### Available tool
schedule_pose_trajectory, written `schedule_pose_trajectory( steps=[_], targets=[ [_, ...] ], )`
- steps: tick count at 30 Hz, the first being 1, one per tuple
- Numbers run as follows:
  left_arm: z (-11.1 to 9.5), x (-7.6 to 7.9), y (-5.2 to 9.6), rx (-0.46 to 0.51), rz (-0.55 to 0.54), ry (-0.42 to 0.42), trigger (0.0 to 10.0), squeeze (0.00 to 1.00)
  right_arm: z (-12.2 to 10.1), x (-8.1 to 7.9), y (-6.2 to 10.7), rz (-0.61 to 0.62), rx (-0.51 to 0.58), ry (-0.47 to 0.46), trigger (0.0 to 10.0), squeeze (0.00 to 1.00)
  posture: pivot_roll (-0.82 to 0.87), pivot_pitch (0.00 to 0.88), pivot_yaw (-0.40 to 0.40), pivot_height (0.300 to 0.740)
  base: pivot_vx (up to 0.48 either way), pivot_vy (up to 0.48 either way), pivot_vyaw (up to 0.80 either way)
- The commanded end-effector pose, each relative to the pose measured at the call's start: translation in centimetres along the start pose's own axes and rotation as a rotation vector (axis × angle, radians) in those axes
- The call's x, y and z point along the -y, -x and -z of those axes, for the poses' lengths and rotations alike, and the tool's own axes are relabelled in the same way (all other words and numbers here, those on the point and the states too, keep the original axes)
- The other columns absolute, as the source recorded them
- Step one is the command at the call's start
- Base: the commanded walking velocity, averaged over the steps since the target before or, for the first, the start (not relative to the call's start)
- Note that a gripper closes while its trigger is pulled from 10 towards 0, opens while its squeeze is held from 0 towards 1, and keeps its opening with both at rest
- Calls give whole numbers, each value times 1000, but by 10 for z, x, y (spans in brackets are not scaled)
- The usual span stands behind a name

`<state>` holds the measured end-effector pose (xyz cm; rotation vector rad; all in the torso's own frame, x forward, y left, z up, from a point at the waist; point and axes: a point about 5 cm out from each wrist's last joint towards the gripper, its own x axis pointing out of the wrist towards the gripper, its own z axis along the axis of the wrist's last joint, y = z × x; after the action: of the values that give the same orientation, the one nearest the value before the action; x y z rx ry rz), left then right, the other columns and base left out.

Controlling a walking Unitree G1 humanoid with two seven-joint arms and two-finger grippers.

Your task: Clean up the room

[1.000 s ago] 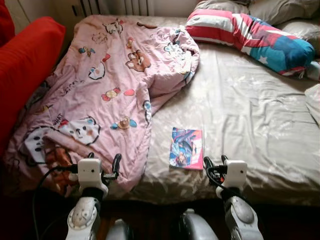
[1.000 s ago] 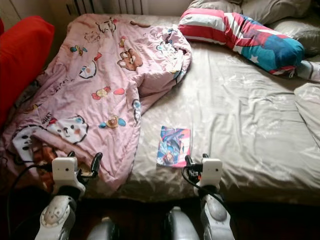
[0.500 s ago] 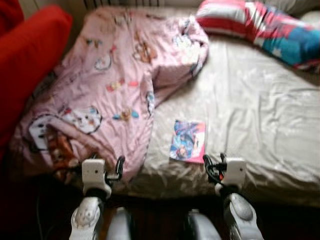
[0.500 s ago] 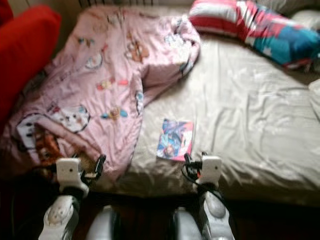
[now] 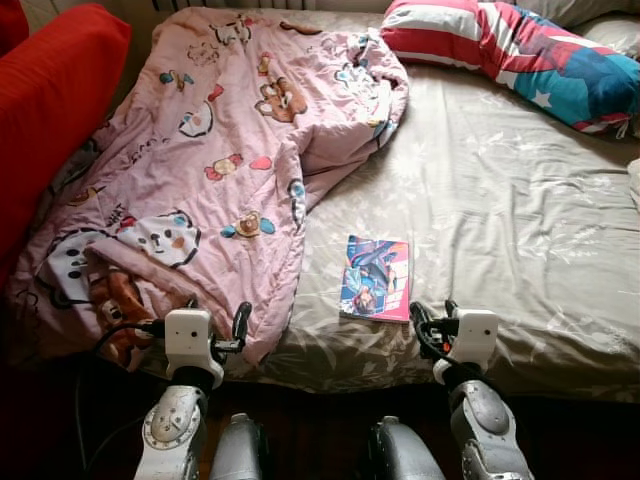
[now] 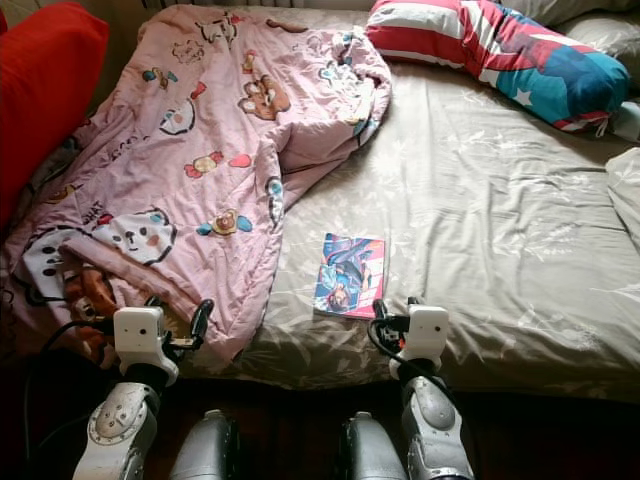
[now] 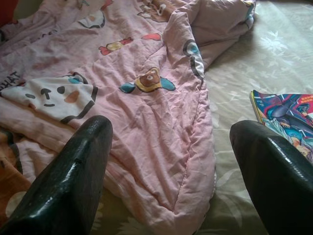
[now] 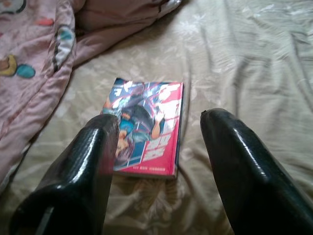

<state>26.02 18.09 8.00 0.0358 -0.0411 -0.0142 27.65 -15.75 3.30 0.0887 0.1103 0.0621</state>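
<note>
From the left eye view, I judge the step in hand to be picking up the book (image 5: 376,278), which lies flat on the grey bed sheet (image 5: 500,210) just below the middle of the frame, beside the edge of the pink quilt (image 5: 210,170). My right gripper (image 5: 430,318) sits at the lower right, just short of the book's near corner; my left gripper (image 5: 215,335) is at the lower left, at the quilt's hanging hem. To do this well I'd come in low with the right arm, slide one finger under the book's near edge where the sheet gives, and pinch the cover rather than push it up the bed.

In the left wrist view, the fingers (image 7: 63,176) stand wide apart and empty over the quilt.

In the right wrist view, the fingers (image 8: 78,181) are also apart, holding nothing, with the book left of centre between them, partly behind the left finger. It is thin and glossy, with a bright comic-style cover in blue and pink, a red band along one side, and looks slippery and flexible to me.
</note>
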Motion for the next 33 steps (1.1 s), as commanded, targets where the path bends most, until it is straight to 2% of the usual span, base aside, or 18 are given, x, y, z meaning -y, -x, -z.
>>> schedule_pose_trajectory(
  steps=[1,13,20,25,27,29,33],
  targets=[
    [3,-3,1,-21,1,11,10000,0,-1,3,3,-11,1,20,10000,0,-73,251,11,653,0,0,0],
    [1,-3,-2,-15,11,6,10000,0,-17,8,-5,40,61,16,10000,0,-72,245,18,653,0,0,0],
    [1,0,-3,-10,14,16,10000,0,-15,9,-5,83,47,-19,10000,0,-70,239,15,653,0,0,0],
    [1,2,-2,-12,16,21,10000,0,-13,5,-4,82,40,-16,10000,0,-69,231,10,616,0,0,0],
    [2,2,-2,-12,16,22,10000,0,-13,4,-4,71,47,-22,10000,0,-70,228,9,616,0,0,0],
    [2,2,-2,-13,16,23,10000,0,-11,4,-3,73,37,11,10000,0,-72,226,8,616,0,0,0],
    [3,3,-2,-14,19,25,10000,0,-12,3,-4,77,40,-6,10000,0,-70,221,6,616,0,0,0]
  ],
)
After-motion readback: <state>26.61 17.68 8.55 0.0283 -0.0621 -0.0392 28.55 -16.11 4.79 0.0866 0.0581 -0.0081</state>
